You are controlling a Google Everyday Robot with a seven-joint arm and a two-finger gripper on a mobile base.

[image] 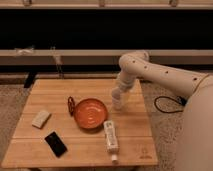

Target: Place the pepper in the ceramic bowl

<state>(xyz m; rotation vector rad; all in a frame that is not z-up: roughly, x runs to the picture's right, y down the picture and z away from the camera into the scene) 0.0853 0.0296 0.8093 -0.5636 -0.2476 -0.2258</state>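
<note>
The ceramic bowl, round, glossy orange with a darker rim, sits near the middle of the wooden table. The pepper, a small slender dark red curved piece, lies against the bowl's left rim on the table. My gripper hangs from the white arm just right of the bowl, well above the table, apart from the pepper.
A white bottle lies on its side in front of the bowl. A black phone lies at the front left. A pale rectangular block lies at the left. A cable runs on the floor at the right.
</note>
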